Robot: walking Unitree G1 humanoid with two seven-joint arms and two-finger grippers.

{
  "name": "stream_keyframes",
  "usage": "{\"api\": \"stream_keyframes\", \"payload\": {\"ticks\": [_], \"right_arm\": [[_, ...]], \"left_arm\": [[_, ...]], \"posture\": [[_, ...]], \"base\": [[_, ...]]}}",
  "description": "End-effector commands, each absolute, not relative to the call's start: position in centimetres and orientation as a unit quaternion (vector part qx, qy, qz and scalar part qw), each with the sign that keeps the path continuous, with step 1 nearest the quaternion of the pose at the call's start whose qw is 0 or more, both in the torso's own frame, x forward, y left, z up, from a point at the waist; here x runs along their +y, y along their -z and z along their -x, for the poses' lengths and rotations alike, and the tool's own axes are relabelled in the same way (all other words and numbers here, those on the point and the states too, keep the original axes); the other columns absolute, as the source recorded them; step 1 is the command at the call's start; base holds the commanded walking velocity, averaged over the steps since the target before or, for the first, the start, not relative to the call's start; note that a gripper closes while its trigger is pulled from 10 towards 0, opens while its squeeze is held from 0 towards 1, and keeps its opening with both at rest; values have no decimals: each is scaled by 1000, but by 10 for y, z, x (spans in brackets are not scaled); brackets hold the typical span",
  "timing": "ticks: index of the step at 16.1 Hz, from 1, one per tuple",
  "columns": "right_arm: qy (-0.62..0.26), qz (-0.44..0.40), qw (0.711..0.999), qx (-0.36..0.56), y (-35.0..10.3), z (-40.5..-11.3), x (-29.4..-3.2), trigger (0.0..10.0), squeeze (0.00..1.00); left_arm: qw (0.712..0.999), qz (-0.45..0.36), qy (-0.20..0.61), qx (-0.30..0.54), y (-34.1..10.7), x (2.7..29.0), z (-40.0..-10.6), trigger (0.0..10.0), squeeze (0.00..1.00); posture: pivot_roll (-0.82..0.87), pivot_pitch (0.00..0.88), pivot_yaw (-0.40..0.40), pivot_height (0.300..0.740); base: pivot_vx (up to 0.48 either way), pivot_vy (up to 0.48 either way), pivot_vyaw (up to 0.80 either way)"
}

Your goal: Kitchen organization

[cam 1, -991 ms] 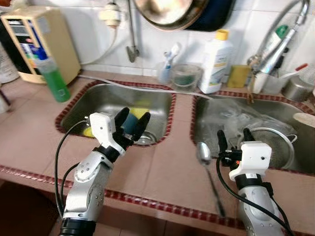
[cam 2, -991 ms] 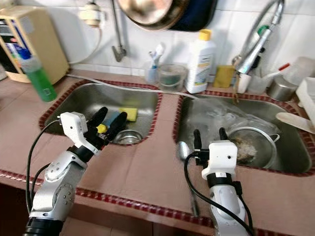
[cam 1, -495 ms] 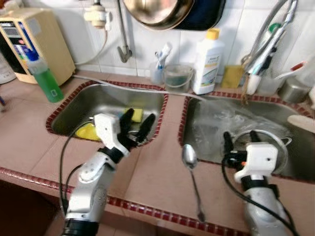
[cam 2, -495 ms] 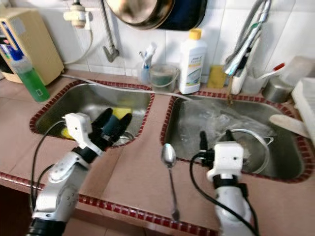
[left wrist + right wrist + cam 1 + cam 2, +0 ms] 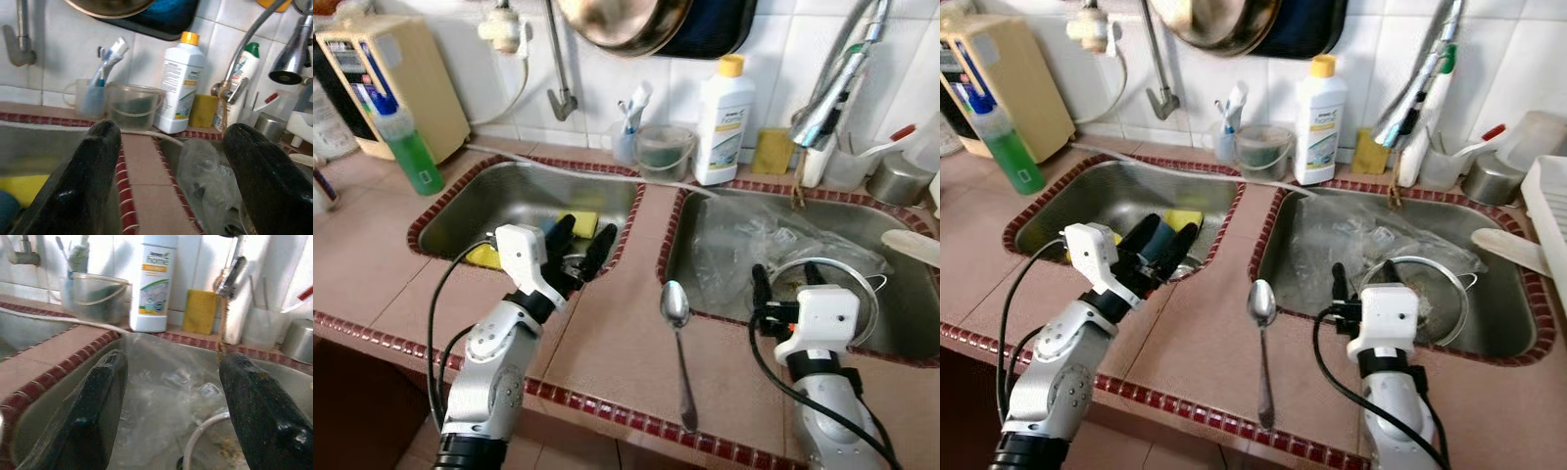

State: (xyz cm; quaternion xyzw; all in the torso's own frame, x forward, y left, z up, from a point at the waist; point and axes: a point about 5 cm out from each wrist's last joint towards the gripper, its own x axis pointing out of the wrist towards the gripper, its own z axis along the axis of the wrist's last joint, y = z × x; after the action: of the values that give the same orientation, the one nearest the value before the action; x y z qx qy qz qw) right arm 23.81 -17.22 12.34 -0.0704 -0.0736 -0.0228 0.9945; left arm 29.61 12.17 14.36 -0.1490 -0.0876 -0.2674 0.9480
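1. The tiled pink counter with two steel sinks (image 5: 617, 323) sits slightly further left in view than before; the camera shifted.
2. Left gripper (image 5: 579, 245) stays spread wide above the left sink's near rim.
3. Right gripper (image 5: 785, 281) remains wide, empty, over the right sink.
4. The long steel spoon (image 5: 677, 343) lies unmoved on the counter between the sinks.

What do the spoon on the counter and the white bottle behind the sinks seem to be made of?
The spoon looks like polished metal: it is silver and reflects light. The white bottle with a yellow cap looks like matte opaque plastic, though that is a guess from its look.
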Motion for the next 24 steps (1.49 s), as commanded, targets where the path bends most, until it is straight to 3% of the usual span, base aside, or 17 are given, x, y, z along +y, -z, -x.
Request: {"api": "stream_keyframes", "payload": {"ticks": [1, 6, 18, 24], "right_arm": [[15, 66, 995, -75, -125, -238, -168, 10000, 0], [14, 65, 995, -69, -123, -238, -167, 10000, 0], [18, 62, 996, -61, -120, -239, -166, 10000, 0], [15, 58, 996, -59, -119, -238, -164, 10000, 0]], "left_arm": [[950, 146, 264, -81, -145, 126, -295, 10000, 0], [961, 115, 253, 8, -126, 123, -301, 10000, 0], [963, 82, 254, 31, -122, 123, -301, 10000, 0], [962, 69, 263, 5, -126, 124, -300, 10000, 0]], "posture": [[-165, 35, 69, 740], [-165, 32, 70, 740], [-157, 37, 74, 740], [-155, 31, 80, 740]], "base": [[0, 0, 0], [0, 0, 0], [-215, 0, 0], [0, 0, 0]]}}
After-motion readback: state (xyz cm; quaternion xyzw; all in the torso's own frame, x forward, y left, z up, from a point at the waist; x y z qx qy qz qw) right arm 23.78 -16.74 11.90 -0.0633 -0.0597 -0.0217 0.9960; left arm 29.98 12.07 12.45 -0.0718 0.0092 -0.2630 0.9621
